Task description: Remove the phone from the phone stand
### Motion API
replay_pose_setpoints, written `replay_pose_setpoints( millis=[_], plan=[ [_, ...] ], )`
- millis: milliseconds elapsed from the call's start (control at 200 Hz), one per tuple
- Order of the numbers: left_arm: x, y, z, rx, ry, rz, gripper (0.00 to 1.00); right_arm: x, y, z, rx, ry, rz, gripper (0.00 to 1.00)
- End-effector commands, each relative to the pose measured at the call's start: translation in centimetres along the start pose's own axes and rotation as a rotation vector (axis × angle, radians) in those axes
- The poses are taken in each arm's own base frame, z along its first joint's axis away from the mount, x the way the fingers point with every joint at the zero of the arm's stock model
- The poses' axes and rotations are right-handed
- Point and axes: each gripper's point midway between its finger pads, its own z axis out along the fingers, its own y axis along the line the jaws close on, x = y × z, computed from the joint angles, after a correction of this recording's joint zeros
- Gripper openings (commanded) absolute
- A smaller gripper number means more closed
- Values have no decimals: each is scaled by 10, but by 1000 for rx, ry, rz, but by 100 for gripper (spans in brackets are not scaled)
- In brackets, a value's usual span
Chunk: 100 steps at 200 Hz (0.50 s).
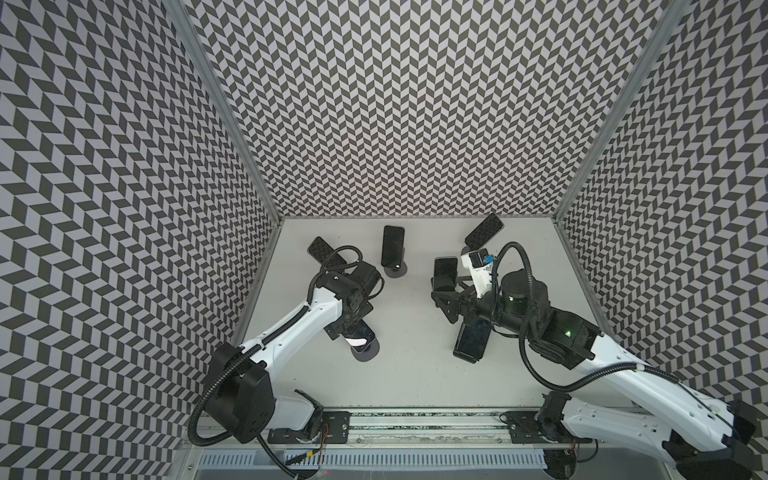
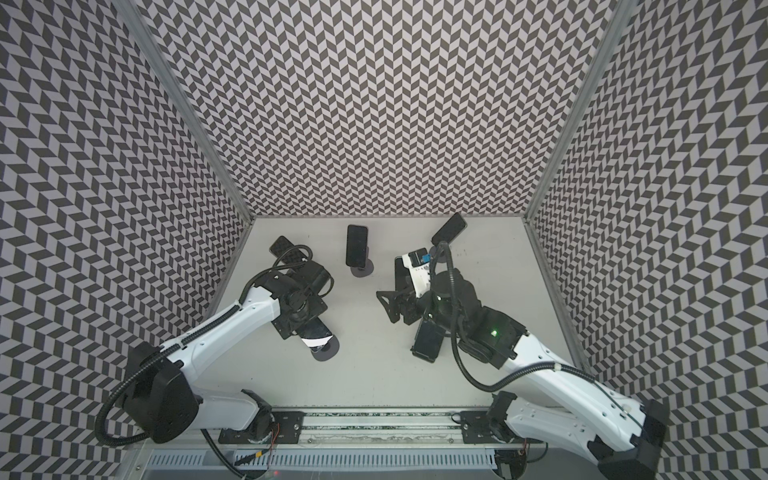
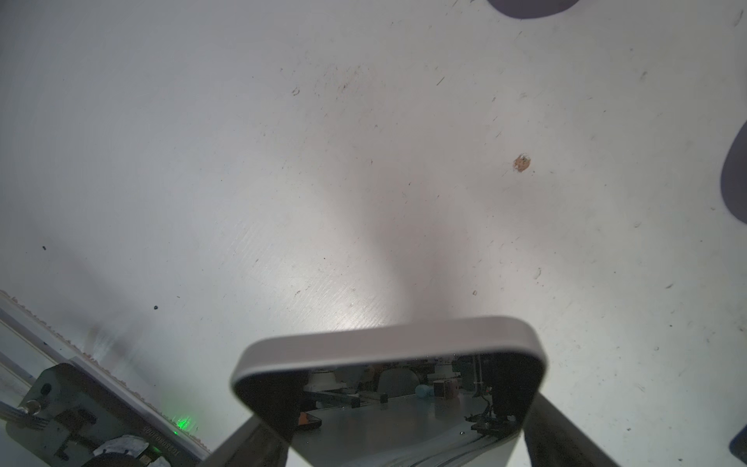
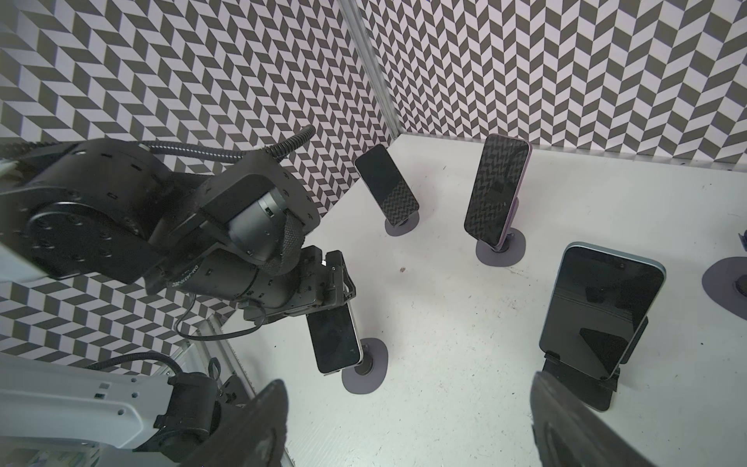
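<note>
My left claw straddles the white-edged, dark-glass phone across its long sides near the top end. The phone leans on its round grey stand at the table's front-left, long axis tilted, screen facing up and rightward. My right claw is spread, empty.

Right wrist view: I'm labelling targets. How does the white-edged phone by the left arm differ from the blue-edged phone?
The white-edged phone sits on a round grey base; the blue-edged phone leans in a black angular stand. The left gripper flanks the white-edged phone; no fingers surround the blue-edged one. Both show dark screens and are on stands.
</note>
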Motion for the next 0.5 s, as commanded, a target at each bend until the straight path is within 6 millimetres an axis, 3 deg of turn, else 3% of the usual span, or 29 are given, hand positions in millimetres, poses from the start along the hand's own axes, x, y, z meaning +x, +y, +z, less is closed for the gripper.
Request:
replay_pose_setpoints(
  millis=[0, 496],
  plan=[
    [-5, -2, 0, 0, -16, -1, 87, -17, 0, -7, -2, -80, -1, 91],
    [-7, -1, -2, -2, -26, -3, 79, -19, -3, -13, 6, -106, -3, 91]
  ],
)
